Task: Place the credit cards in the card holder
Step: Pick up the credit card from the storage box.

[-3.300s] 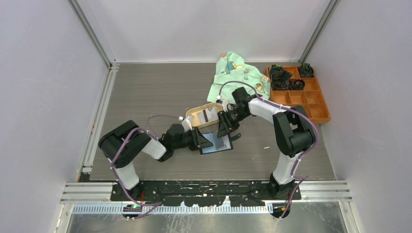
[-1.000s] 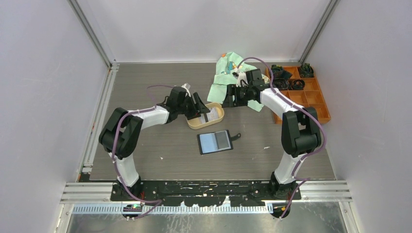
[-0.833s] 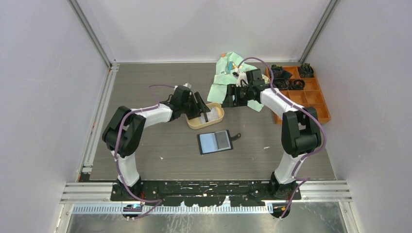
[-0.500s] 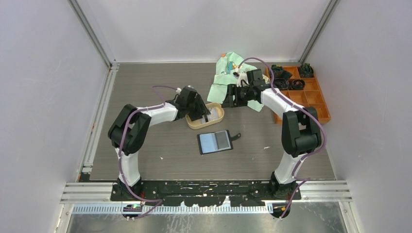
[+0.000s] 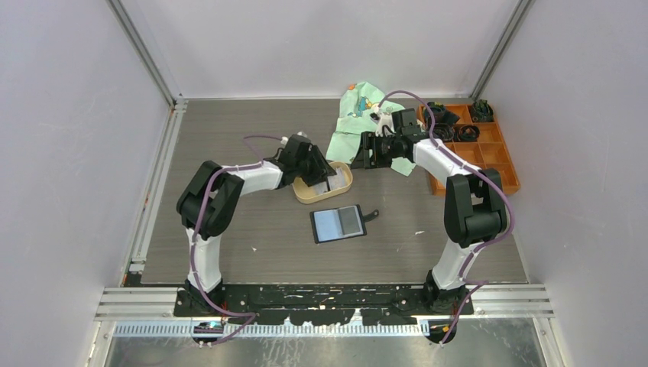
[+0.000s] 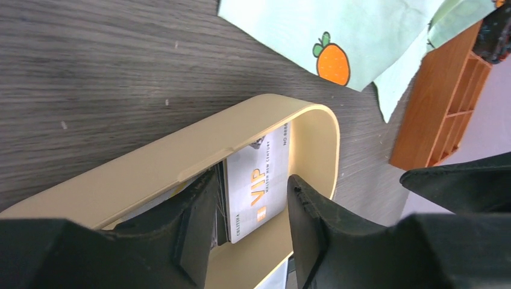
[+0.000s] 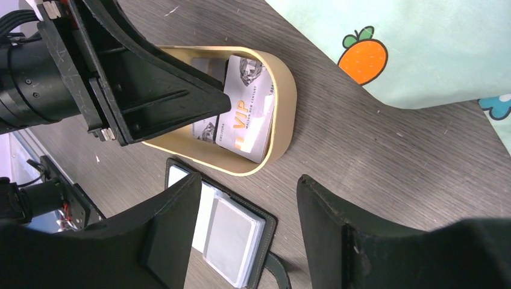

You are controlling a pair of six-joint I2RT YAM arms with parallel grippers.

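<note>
So, my left pincer [image 6: 252, 188] is reaching down inside the tan oval tray [image 7: 283, 114], with its two fingers [image 6: 199, 211] spread apart on either side of the top one of the credit cards [image 7: 248, 120]. That's the pale grey one with gold VIP lettering. It leans against the tray's far wall, with at least one more card [image 7: 205, 129] tucked under it. I honestly can't tell whether my pads are pressing on the card's edges or just standing beside them (the wrist view is too tight on this one). My right pincer [image 7: 250, 180] hangs over the bare table [image 5: 252, 130] just past the tray's right end. Its jaws are wide apart with nothing between them, and it touches nothing. The card holder [image 5: 338, 224] lies flat and open on the table just in front of the tray, nearer my bases. It's apart from both pincers, its little snap tab sticks out to the right, and a light blue panel and a grey one show in its pockets. Behind the tray is a green cloth [image 5: 359, 115] with carrot prints, rumpled up. Over on the right is an orange compartment box [image 5: 489, 164] with some dark bits in its far cells.
</note>
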